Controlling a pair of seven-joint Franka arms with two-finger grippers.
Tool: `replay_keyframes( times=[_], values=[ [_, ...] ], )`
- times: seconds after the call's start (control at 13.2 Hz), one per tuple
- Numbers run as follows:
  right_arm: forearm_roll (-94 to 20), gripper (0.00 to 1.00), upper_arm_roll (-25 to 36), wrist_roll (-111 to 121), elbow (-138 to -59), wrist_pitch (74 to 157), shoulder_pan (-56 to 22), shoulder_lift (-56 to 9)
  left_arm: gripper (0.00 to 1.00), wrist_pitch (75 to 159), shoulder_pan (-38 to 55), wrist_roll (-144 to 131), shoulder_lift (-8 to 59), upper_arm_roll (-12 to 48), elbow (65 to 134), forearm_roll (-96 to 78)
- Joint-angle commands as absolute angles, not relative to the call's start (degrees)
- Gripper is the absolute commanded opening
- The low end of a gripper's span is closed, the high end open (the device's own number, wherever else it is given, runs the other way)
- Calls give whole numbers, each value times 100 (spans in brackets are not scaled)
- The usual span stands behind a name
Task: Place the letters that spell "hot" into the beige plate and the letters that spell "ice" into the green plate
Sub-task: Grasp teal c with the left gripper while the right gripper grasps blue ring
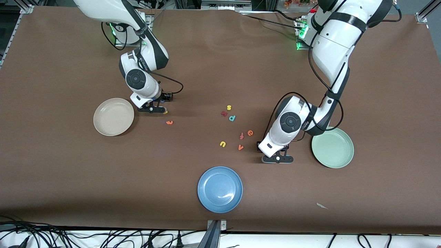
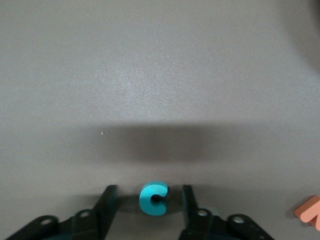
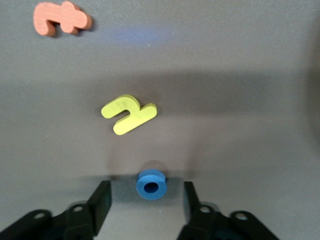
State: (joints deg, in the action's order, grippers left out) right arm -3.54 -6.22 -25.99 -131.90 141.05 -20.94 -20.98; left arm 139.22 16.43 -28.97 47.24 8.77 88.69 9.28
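Teal c (image 2: 153,198) between parted left jaws, blue o (image 3: 151,185) between parted right jaws

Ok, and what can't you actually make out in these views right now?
- Teal c: in the front view, hidden under the left gripper.
- Blue o: in the front view, hidden under the right gripper; the yellow h shows only a sliver there.
- Dark red letter: front view, too small to read its shape.
- Orange letter: left wrist view, cut off by the picture's edge.
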Motion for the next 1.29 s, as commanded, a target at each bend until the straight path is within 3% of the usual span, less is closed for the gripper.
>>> replay_keyframes(
  times=[0.0,0.23,0.53,0.84,1.22],
  values=[
    [-325,57,-668,-2558,-13263,14238,-2092,-2127,41,13843,1723,-3067,4799,817,8710,1143],
    [-325,32,-668,-2558,-13263,14229,-2101,-2144,24,13843,1723,-3094,4799,817,8710,1143],
    [-325,15,-668,-2558,-13263,14221,-2101,-2145,8,13843,1714,-3094,4790,817,8710,1160],
    [-334,13,-651,-2610,-13158,13907,-2101,-1891,6,13212,1521,-2727,4509,800,8596,1169],
    [-325,12,51,-2436,-11956,11666,-2083,-1521,6,12544,837,-1419,4009,835,8833,1151]
  ],
)
